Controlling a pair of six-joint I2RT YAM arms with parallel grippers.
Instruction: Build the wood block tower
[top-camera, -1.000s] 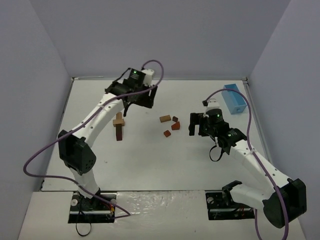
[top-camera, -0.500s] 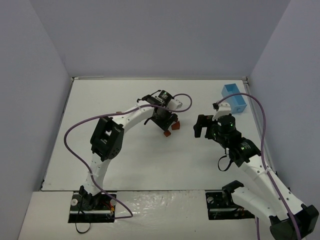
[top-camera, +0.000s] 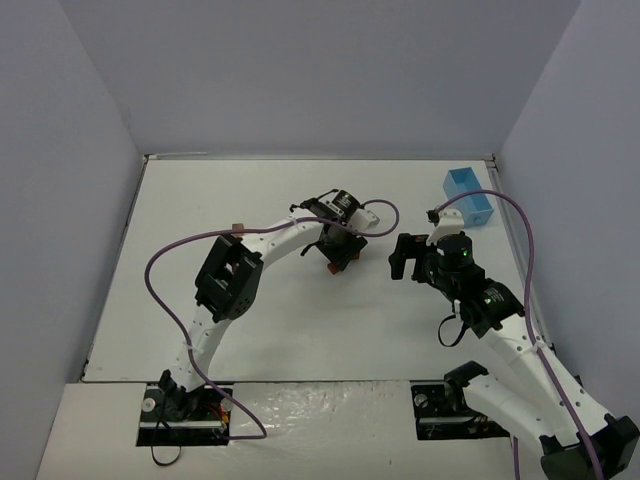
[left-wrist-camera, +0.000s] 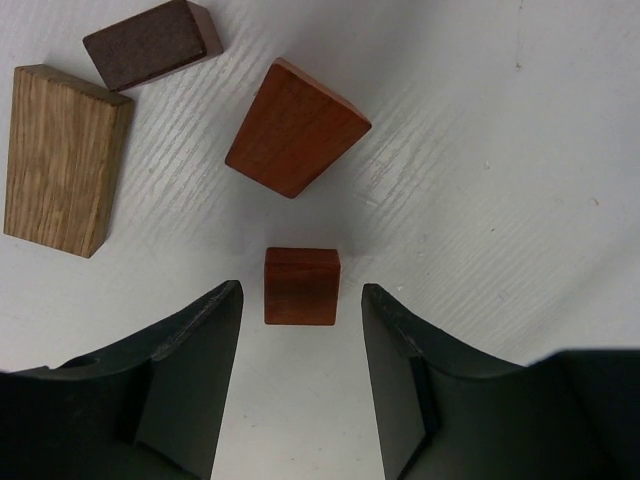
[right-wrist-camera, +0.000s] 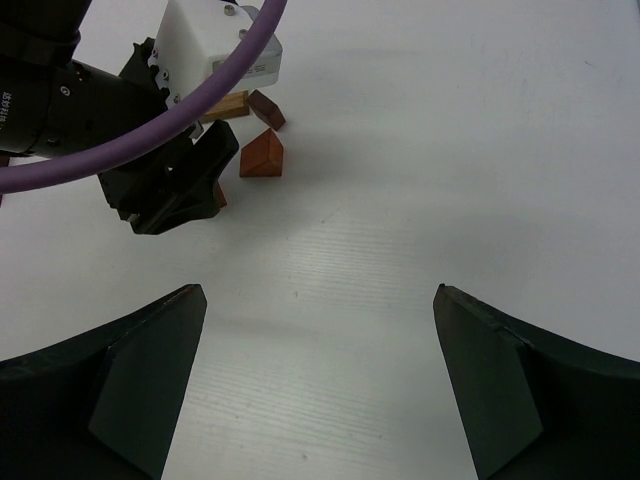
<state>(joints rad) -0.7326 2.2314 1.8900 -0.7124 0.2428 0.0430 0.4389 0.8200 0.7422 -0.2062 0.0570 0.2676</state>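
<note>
The left gripper is lowered over the white table near its middle, and a small reddish-brown block is framed between its two dark fingers. The fingers are spread, not clenched. A strip of bare table is seen on each side of the block, so nothing is grasped. Just beyond this block a reddish-brown wedge is laid flat. Further off, to the left in the wrist view, a dark brown block and a larger tan block are found side by side, nearly touching at one corner. All four pieces lie loose on the table.

The right gripper is held wide open with nothing between its fingers, just to the right of the cluster and pointed towards it. In its own view the left gripper is seen ahead with the wedge beside it, and a purple cable is draped across the upper left corner.

Of the wood block tower only a small tan bit is shown, at the upper edge of the left arm, well to the left of the loose blocks — the rest is hidden behind the arm. A light blue box is set near the table's far right corner.
</note>
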